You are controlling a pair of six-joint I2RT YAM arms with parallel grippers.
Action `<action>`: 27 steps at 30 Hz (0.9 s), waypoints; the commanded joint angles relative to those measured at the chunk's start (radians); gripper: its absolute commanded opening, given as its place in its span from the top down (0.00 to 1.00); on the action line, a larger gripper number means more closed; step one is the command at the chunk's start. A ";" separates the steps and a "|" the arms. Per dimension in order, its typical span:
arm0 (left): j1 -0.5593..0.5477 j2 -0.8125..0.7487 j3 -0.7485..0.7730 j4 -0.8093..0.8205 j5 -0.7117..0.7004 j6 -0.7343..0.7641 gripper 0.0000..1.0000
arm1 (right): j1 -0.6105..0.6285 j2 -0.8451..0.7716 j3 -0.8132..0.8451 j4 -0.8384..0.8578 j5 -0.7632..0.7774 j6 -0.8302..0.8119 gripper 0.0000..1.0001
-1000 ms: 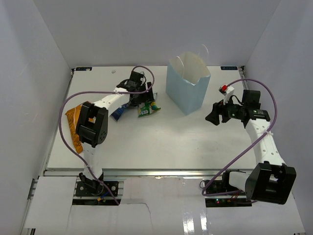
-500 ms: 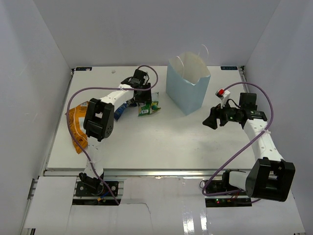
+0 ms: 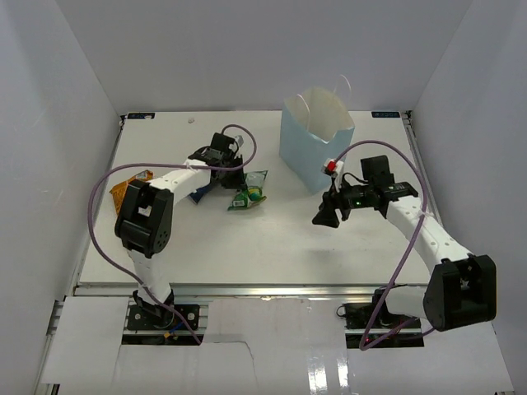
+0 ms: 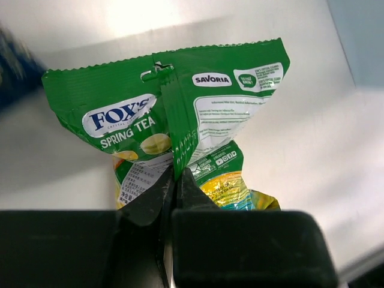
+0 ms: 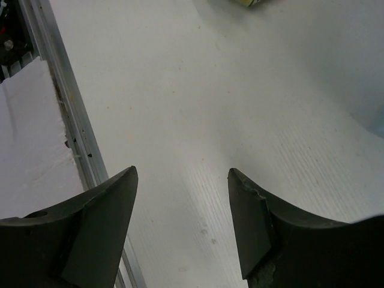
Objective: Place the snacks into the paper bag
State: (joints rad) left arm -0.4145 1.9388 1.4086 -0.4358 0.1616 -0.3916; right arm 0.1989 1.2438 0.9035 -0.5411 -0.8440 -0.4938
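The left claw [image 4: 174, 179] is pinched almost closed on the back seam of a green-and-white Fox's Spring Tea packet [image 4: 180, 114]. The packet is out on the tabletop [image 3: 247, 247], left of the paper bag [image 3: 317, 146] and not inside it. A blue packet [image 3: 198, 195] lies close by, partly under the left arm, and an orange chip bag [image 3: 122, 189] sits near the left edge. The right claw [image 5: 183, 180] has its jaws well apart and holds nothing. It hovers over the tabletop just in front of the upright light blue bag.
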 commanded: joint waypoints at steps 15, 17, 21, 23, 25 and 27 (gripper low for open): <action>-0.017 -0.647 -0.707 0.388 0.420 -0.274 0.94 | 0.405 0.265 0.149 0.474 0.250 0.820 0.10; -0.018 -0.702 -0.747 0.399 0.424 -0.286 0.93 | 0.424 0.296 0.172 0.478 0.263 0.857 0.10; -0.018 -0.768 -0.778 0.404 0.440 -0.297 0.93 | 0.430 0.338 0.179 0.501 0.257 0.888 0.12; -0.018 -0.782 -0.787 0.405 0.449 -0.299 0.93 | 0.441 0.358 0.192 0.501 0.246 0.905 0.14; -0.018 -0.788 -0.790 0.404 0.466 -0.297 0.92 | 0.450 0.387 0.207 0.501 0.246 0.906 0.17; -0.018 -0.793 -0.795 0.405 0.473 -0.297 0.92 | 0.464 0.413 0.228 0.506 0.244 0.914 0.21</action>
State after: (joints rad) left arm -0.4294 1.1793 0.6209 -0.0780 0.5785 -0.6785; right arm 0.6407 1.6314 1.0756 -0.0830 -0.5819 0.3832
